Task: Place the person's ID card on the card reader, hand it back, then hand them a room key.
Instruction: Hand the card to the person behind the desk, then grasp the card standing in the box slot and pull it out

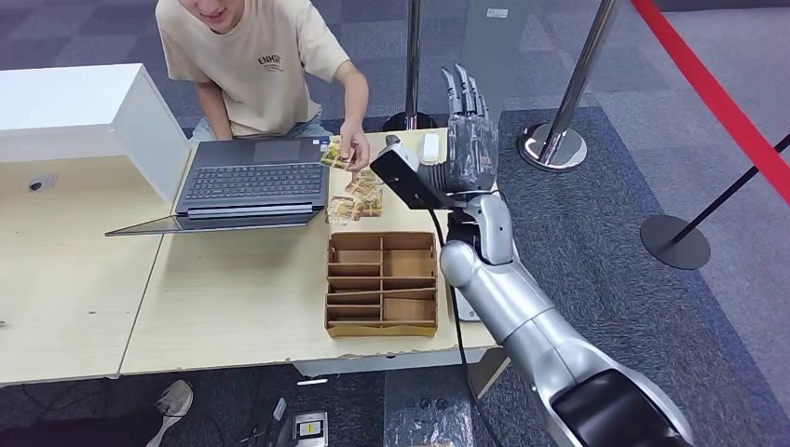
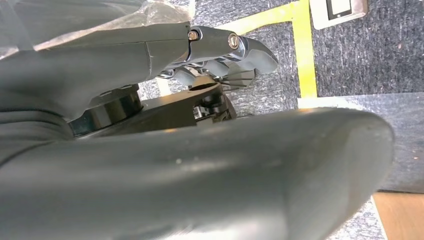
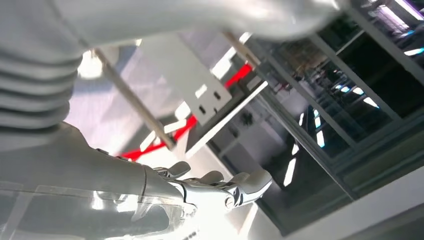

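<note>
The robot's right hand (image 1: 470, 130) stands raised above the far right corner of the wooden table (image 1: 233, 298), fingers straight and pointing up and away, spread slightly and holding nothing; the right wrist view shows the same hand (image 3: 200, 192) with its fingers extended against ceiling lights and a red barrier band. The left hand (image 2: 215, 55) appears in the left wrist view close to the lens, hanging over dark carpet with a yellow floor line; its fingers look extended with nothing between them, though the angle is poor and I cannot tell for sure. Across the table a person in a beige T-shirt (image 1: 251, 65) leans over an open laptop (image 1: 251, 182), and the person's hand (image 1: 354, 144) pinches a small yellowish card (image 1: 333, 155) just beside the laptop's right edge. Near that hand a loose heap of similar cards (image 1: 359, 198) lies on the table between the laptop and a wooden divided tray (image 1: 382, 284), which sits near the table's front right. A small white device (image 1: 429, 146) rests on the table just beside the raised right hand, partly behind the black wrist camera block. Chrome stanchion posts (image 1: 568, 93) stand on the carpet beyond the table.
</note>
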You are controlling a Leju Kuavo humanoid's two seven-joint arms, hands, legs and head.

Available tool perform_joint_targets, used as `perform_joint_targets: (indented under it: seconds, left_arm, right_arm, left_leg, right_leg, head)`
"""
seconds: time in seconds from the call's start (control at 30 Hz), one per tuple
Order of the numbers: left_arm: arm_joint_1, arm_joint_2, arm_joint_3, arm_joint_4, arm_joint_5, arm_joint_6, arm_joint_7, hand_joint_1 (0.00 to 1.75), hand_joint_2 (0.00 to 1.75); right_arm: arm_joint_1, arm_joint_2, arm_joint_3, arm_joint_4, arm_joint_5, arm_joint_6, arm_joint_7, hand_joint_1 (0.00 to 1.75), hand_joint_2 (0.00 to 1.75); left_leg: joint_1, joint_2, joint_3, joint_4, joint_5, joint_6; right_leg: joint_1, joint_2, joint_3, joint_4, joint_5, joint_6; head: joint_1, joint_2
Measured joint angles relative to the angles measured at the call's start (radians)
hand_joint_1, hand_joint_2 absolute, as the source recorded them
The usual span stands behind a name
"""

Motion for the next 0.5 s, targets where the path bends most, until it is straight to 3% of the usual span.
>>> perform_joint_targets:
  seconds: [0.1, 0.23, 0.4, 0.5]
  left_arm:
    - [0.009, 0.000, 0.004, 0.000, 0.006, 0.004, -0.016, 0.00, 0.00]
    - [0.024, 0.001, 0.018, 0.000, 0.022, 0.013, -0.041, 0.00, 0.00]
    - [0.046, 0.005, 0.041, 0.001, 0.045, 0.019, -0.072, 0.00, 0.00]
    - [0.064, 0.011, 0.056, 0.002, 0.061, 0.027, -0.089, 0.00, 1.31]
  right_arm:
    - [0.017, 0.002, -0.010, -0.034, -0.249, 0.011, -0.044, 0.00, 0.00]
    - [0.067, -0.005, 0.005, -0.118, -0.624, 0.078, -0.013, 0.00, 0.00]
    - [0.183, -0.050, 0.049, -0.324, -0.905, 0.179, -0.008, 0.00, 0.00]
    - [0.294, -0.084, 0.067, -0.471, -1.018, 0.220, -0.029, 0.00, 0.00]
  left_leg:
    - [0.000, 0.000, 0.000, 0.000, 0.000, 0.000]
    - [0.000, 0.000, 0.000, 0.000, 0.000, 0.000]
    - [0.000, 0.000, 0.000, 0.000, 0.000, 0.000]
    - [0.000, 0.000, -0.001, 0.000, -0.001, 0.000]
  right_leg:
    - [0.000, 0.000, 0.000, 0.000, 0.000, 0.000]
    - [0.000, 0.000, -0.001, 0.000, 0.000, 0.000]
    - [0.000, 0.000, -0.001, 0.000, 0.000, 0.000]
    - [0.001, 0.000, -0.002, 0.000, -0.001, 0.000]
  head:
    - [0.000, 0.000]
    - [0.000, 0.000]
    - [0.000, 0.000]
    - [0.000, 0.000]
